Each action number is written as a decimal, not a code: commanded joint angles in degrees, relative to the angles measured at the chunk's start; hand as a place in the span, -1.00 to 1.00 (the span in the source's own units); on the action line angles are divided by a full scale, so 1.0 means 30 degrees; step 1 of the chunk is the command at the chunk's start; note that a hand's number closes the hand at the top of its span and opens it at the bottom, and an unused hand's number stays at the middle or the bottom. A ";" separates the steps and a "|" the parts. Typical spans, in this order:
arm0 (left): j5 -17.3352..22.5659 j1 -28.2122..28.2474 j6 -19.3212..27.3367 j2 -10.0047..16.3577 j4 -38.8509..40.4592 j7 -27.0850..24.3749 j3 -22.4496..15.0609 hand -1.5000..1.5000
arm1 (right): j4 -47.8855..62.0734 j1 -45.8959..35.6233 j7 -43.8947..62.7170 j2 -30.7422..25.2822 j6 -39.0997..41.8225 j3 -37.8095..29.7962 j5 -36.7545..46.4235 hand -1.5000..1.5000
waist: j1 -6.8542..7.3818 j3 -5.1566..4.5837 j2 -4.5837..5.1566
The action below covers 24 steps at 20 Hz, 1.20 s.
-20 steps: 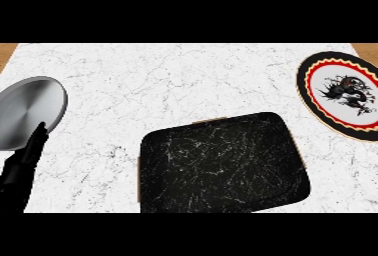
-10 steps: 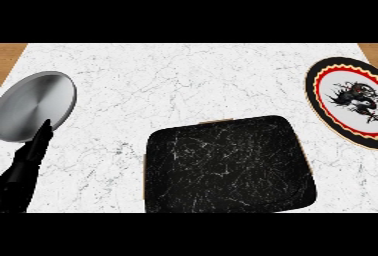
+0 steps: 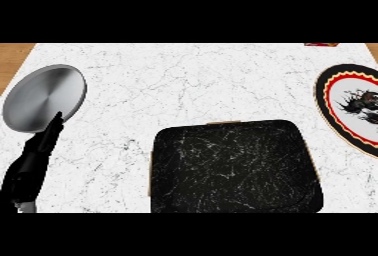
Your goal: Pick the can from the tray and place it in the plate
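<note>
Rightward across the view, tray [image 3: 236,170] and plate [image 3: 347,107] are drifting, while the left hand [image 3: 33,155], fingers straight and pressed together, is staying at the edge of a silver dish [image 3: 44,97]. No can is showing anywhere, so picking is looking done and placing still undone.

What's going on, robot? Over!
Left hand open, beside silver plate. Right hand out of view. Tray shows no can.
</note>
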 commanded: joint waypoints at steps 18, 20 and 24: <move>-0.0419 -0.0710 -0.0275 -0.0160 0.0128 0.0563 0.0286 0.00 | 0.4173 -0.6873 0.2039 0.5858 -0.1092 0.6176 0.4314 1.00 | 0.0090 -0.0062 -0.0053; -0.0547 -0.0721 -0.0101 -0.0326 0.1040 -0.0286 0.0514 0.00 | 0.4723 -0.7500 0.2016 0.6195 -0.1036 0.6234 0.4477 1.00 | -0.0047 -0.0080 -0.0075; -0.1082 0.0637 0.0256 -0.0853 -0.0010 -0.0386 -0.0163 0.00 | 0.6061 -0.8200 0.4385 0.7530 0.0503 0.5194 0.3248 1.00 | 0.0100 -0.0080 -0.0124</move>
